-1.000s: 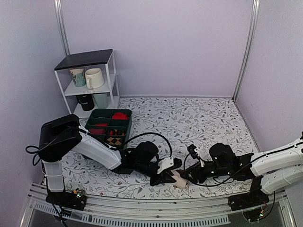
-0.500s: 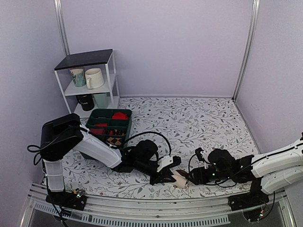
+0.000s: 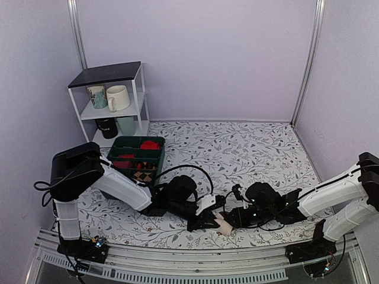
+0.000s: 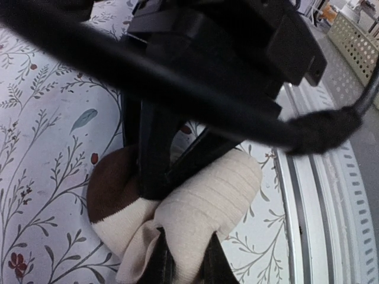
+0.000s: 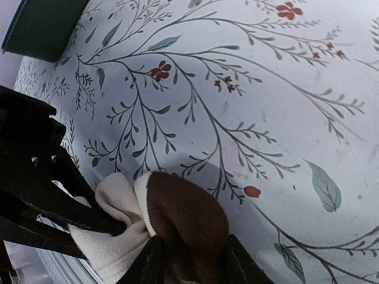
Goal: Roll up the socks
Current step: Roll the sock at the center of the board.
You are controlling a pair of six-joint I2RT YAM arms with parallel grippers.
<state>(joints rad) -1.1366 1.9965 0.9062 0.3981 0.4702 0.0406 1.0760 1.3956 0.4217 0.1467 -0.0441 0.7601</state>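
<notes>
— What's the room like?
— Pale lilac walls (image 3: 225, 53), a metal post (image 3: 308, 59) in each back corner.
— Furniture?
— A white shelf unit (image 3: 106, 75) with a dark top, back left, on a worktop (image 3: 249, 148) covered in a leafy floral print.

Socks (image 3: 224, 224) on table (image 3: 254, 151), near edge (bin (image 3: 127, 139) behind-left)

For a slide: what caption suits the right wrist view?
The socks, bunched, gripped by the left pincer, the right pincer closing, on a floral tablecloth.

Left tool (image 4: 181, 261) clamped, right tool (image 5: 190, 260) still closing.
</notes>
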